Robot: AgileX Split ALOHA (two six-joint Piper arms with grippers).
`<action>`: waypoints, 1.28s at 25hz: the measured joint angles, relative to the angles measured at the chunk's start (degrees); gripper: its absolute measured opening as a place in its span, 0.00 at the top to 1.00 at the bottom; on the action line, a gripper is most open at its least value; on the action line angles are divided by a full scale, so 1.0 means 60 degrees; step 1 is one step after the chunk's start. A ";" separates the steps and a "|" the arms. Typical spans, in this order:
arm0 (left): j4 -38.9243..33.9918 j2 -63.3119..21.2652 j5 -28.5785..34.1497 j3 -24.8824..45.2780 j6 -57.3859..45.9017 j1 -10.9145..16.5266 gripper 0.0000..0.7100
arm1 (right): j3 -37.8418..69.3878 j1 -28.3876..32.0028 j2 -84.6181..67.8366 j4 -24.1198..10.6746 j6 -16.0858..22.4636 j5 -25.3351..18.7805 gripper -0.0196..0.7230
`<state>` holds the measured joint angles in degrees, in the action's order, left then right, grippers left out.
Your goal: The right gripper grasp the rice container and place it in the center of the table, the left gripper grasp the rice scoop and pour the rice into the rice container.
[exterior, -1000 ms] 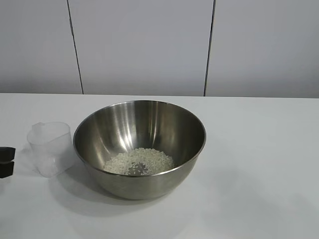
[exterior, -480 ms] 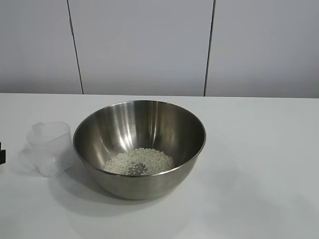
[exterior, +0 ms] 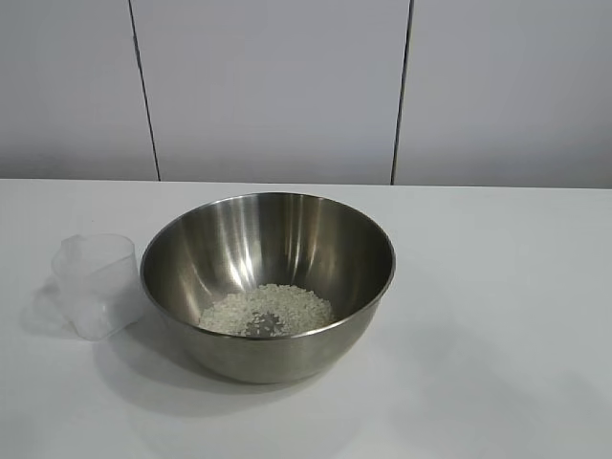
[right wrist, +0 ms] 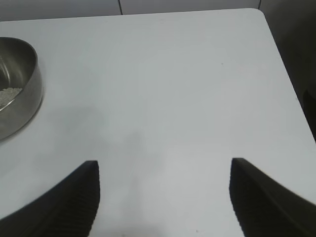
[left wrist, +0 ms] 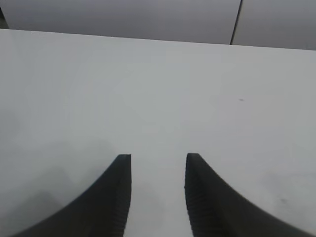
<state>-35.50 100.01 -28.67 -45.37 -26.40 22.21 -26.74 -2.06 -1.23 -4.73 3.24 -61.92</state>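
The rice container, a large shiny steel bowl, stands on the white table near its middle. A pale heap of rice lies in its bottom. The bowl's edge also shows in the right wrist view. The rice scoop, a clear plastic cup, stands upright just left of the bowl and looks empty. Neither gripper shows in the exterior view. My left gripper is open and empty over bare table. My right gripper is wide open and empty, off to the bowl's right.
A grey panelled wall runs behind the table. The table's right edge and rounded corner show in the right wrist view, with dark floor beyond.
The left gripper's black tip, seen at the exterior view's left edge beside the scoop, has drawn back out of that view. The scoop and bowl have not moved.
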 joint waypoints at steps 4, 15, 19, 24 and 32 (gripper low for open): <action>-0.0910 -0.2036 0.1379 -0.0339 -0.1916 0.0123 0.56 | 0.0000 0.0000 0.0000 0.0000 0.0000 0.0000 0.30; -0.0694 -0.7193 0.5074 -0.0347 -0.2263 -0.3049 0.56 | 0.0000 0.0000 0.0000 0.0000 0.0000 0.0000 0.30; 0.0379 -0.8602 0.7330 -0.0347 -0.0102 -0.4845 0.56 | 0.0000 0.0000 0.0000 0.0000 0.0000 0.0000 0.30; 0.1994 -1.0415 1.0505 -0.0347 0.3601 -0.6605 0.56 | 0.0000 0.0000 0.0000 0.0000 0.0000 0.0009 0.30; 0.4075 -1.2675 1.4829 -0.0347 0.5199 -0.7009 0.56 | 0.0000 0.0000 0.0000 0.0000 0.0000 0.0009 0.30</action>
<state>-11.05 23.96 60.30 -47.46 4.79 -19.84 -26.74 -2.06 -1.23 -4.73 3.24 -61.86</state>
